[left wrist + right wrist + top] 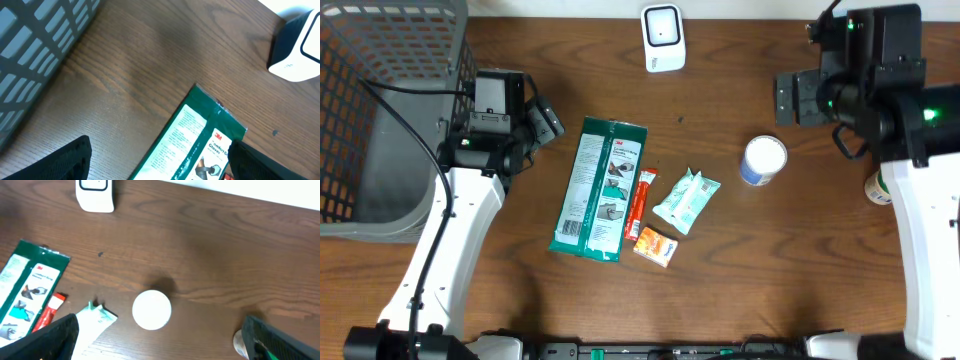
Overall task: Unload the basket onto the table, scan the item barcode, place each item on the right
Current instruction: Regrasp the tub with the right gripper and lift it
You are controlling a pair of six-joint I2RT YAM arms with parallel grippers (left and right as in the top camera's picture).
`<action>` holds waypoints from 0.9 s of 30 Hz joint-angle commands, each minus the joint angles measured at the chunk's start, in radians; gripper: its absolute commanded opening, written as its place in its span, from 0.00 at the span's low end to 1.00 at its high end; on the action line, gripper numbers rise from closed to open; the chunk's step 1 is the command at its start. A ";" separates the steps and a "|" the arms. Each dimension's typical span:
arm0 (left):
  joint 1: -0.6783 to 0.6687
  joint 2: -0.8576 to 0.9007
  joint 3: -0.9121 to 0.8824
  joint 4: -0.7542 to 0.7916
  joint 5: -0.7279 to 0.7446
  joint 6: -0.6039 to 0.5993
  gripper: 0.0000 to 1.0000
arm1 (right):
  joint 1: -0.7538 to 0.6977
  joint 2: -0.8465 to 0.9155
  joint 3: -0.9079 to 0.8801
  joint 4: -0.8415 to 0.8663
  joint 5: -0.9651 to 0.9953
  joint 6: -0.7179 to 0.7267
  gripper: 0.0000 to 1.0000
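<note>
My left pincer (544, 120), open and empty, is nearest the green pack (600, 188) just to its right, long side pointing toward me.

Soft, even light; wrist views slightly blurred.

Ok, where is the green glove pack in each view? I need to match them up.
Overhead: the green glove pack lies left of centre.
Left wrist: the pack sits at bottom centre, cut off by the lower edge.
Right wrist: the pack is at the far left edge.
Shared landmark: the white scanner, in all three views.
</note>
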 commanded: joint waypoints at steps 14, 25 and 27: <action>0.002 -0.002 0.009 -0.002 -0.002 0.017 0.85 | -0.029 0.496 0.027 -0.171 -0.073 0.011 0.99; 0.002 -0.002 0.009 -0.002 -0.002 0.017 0.85 | -0.042 0.661 0.024 -0.190 -0.073 0.026 0.99; 0.002 -0.002 0.009 -0.002 -0.002 0.017 0.85 | -0.042 0.661 0.015 -0.191 -0.074 0.027 0.99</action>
